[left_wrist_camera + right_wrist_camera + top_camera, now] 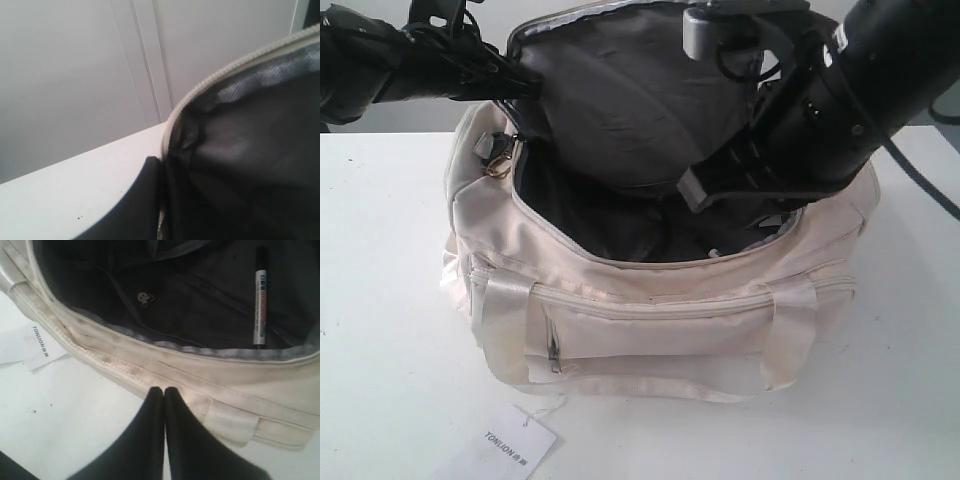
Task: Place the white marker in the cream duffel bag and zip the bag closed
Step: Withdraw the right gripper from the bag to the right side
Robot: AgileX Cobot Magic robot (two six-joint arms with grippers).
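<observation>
Cream duffel bag (650, 320) lies unzipped, the white marker (260, 300) on its dark lining (195, 295). The right gripper (164, 392) is pressed together, empty. Whether the left gripper (525, 85) grips anything cannot be told.

The white paper tag (510, 447) near the tabletop's front edge reads "TONLION". The white marker's (260, 300) printed label is too small to read.

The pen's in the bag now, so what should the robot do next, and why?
Probably move the right gripper, jaws shut and empty, to the zipper to start closing it. The white marker already lies on the dark lining inside the cream duffel bag, whose top is wide open.
</observation>
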